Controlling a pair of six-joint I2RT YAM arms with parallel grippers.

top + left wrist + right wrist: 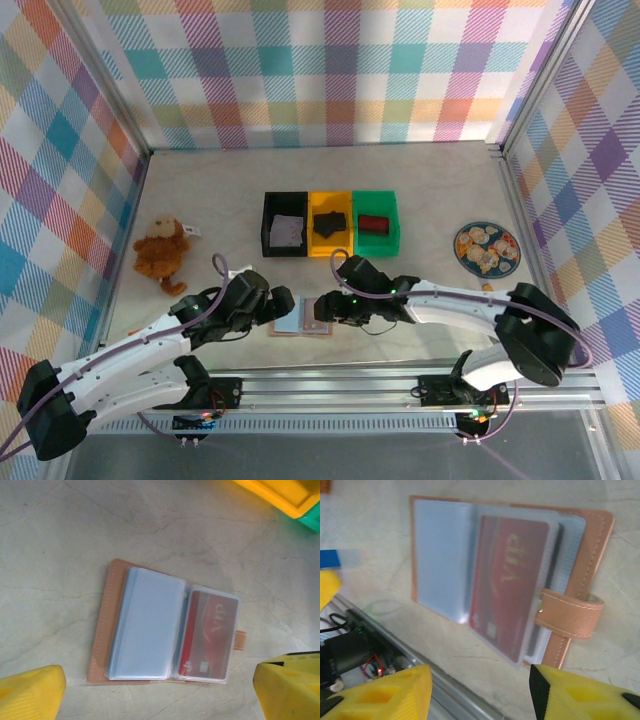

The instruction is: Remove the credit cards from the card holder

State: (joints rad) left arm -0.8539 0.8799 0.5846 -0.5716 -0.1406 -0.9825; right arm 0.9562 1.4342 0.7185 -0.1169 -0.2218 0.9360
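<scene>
i see the card holder (145, 625) lying open on the near side of the yellow bin (331, 222) (red card (207, 635) sleeved inside); left gripper (160, 692) and right gripper (480, 695) hover there too, both with fingers spread apart.

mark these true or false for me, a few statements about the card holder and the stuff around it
1. The card holder lies open on the table. True.
2. A red card sits in a clear sleeve of it. True.
3. The left gripper is shut on the red card. False: it is open, with nothing between its fingers.
4. The toy monkey sits in the green bin. False: it lies on the table, left of the black bin.
</scene>
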